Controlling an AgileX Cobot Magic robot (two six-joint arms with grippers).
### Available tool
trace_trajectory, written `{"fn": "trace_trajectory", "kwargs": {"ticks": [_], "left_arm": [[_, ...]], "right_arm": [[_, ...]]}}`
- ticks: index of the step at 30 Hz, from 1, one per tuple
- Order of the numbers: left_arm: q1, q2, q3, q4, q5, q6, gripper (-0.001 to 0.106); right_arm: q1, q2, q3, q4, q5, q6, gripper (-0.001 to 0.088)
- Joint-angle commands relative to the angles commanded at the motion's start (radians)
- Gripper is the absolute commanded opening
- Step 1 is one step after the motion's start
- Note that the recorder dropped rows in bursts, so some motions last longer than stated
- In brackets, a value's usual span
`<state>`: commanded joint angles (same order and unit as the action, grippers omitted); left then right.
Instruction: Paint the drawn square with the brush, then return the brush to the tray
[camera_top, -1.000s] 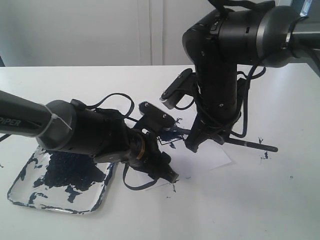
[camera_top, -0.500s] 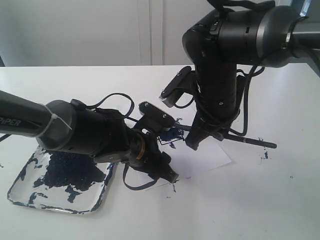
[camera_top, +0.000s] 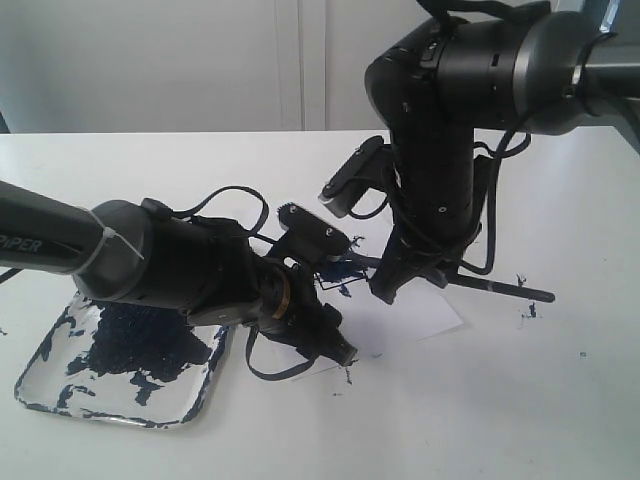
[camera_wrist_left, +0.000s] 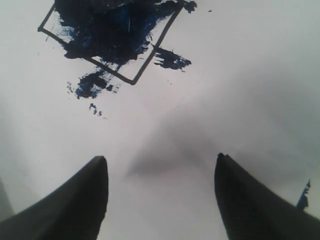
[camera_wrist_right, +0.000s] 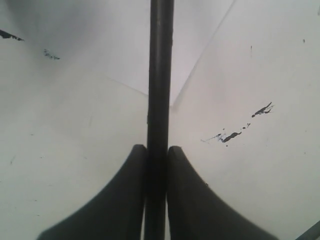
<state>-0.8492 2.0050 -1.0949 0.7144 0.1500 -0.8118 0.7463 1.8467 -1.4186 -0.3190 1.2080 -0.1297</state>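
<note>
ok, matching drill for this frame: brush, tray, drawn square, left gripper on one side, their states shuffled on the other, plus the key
Column one:
1. the brush
2. the tray
3. the drawn square
4. the left gripper

Column two:
A. open, holding nothing
B. partly filled in dark blue, strokes spilling past its outline
C. clamped in the right gripper
D. lying on the table, blotched with dark paint

Pairs: 1-C, 2-D, 3-B, 4-A
</note>
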Motion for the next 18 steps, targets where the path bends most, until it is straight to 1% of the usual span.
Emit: {"fn": "trace_trajectory", "kwargs": {"ticks": [2,10,14,18], "left_arm": [[0.000,0.000,0.000,0.000,0.001,0.000,0.066],[0.000,0.000,0.000,-0.003,0.001,0.000,0.066],[0.000,0.000,0.000,-0.003,0.001,0.000,0.066],[0.000,0.000,0.000,-0.003,0.001,0.000,0.066]], "right_arm": [[0.000,0.013,0.000,-0.024,0.002,0.005,0.0000],[0.000,0.043,0.000,-0.041,0.000,0.023,0.0000],[0.000,0.042,0.000,-0.023,-0.002,0.023,0.0000],[0.000,0.042,0.000,0.037,-0.002,-0.024,0.0000]]}}
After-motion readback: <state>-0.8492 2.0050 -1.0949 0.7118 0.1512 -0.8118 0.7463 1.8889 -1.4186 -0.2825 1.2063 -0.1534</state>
